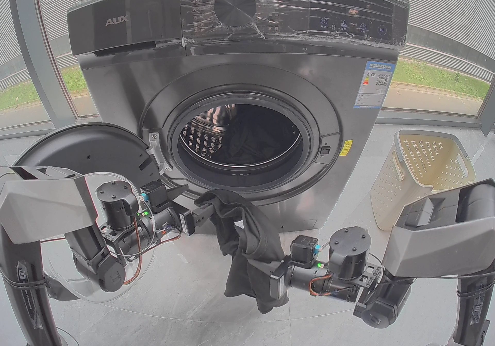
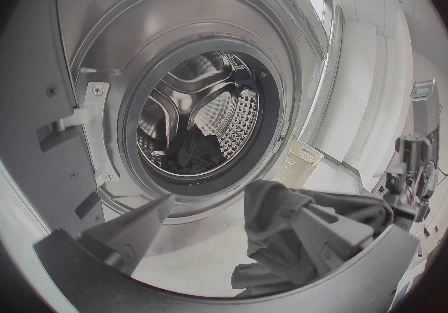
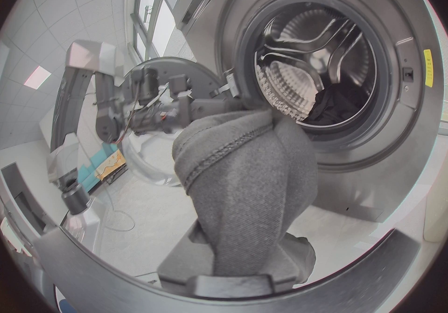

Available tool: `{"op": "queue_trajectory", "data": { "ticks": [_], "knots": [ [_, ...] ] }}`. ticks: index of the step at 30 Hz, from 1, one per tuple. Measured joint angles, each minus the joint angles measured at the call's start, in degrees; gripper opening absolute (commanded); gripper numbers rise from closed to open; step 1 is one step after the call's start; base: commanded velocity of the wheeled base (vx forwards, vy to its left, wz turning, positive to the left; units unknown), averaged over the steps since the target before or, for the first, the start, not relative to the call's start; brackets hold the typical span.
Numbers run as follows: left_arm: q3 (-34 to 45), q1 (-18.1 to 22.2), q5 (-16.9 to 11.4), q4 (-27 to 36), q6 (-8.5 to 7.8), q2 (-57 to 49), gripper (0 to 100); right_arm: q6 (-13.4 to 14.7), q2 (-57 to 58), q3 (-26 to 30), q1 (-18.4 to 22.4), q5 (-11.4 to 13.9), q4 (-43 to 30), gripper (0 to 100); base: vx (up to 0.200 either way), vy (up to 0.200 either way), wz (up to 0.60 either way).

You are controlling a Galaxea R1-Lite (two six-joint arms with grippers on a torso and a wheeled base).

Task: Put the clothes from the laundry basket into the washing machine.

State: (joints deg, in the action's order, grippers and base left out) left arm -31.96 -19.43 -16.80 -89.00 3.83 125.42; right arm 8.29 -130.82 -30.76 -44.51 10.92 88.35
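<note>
Garment [image 1: 247,238] held in right gripper [image 1: 274,280], touching left gripper [image 1: 198,203].

**Three cameras, one washing machine [image 1: 237,78]**
The head view looks forward and down, squarely at the open drum mouth [image 1: 240,143], with the laundry basket [image 1: 423,171] at the right. The left wrist view sits low and near at the left, angled up into the drum. The right wrist view sits low at the right, close behind a dark garment [image 3: 247,188]. All three share the drum mouth and that garment.
</note>
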Motion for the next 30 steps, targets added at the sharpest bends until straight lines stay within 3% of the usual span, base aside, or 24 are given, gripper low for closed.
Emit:
{"op": "queue_trajectory", "data": {
  "ticks": [9,13,17,24,30],
  "knots": [
    [1.9,0.0,-0.4,0.0,-0.04,1.0,100,0.7,0.5,-7.8,7.7,-0.3,-3.3,0,0.000,0.000,0.00],
    [2.4,0.5,-0.6,0.0,0.24,1.2,100,0.7,0.3,-10.5,9.7,-2.7,-4.2,0,0.000,0.000,0.00],
    [2.9,0.8,-1.0,0.0,0.18,1.4,100,0.7,0.3,-12.2,10.1,-3.2,-4.9,0,0.000,0.000,0.00],
    [3.8,-1.0,-2.1,0.0,2.16,1.5,100,0.7,0.8,-15.5,8.3,-3.4,-8.0,0,0.000,0.000,0.00],
    [5.0,-3.9,-2.2,0.0,2.29,1.3,100,0.7,1.3,-17.8,6.7,-3.5,-8.6,0,0.000,0.000,0.00]
  ]
}}
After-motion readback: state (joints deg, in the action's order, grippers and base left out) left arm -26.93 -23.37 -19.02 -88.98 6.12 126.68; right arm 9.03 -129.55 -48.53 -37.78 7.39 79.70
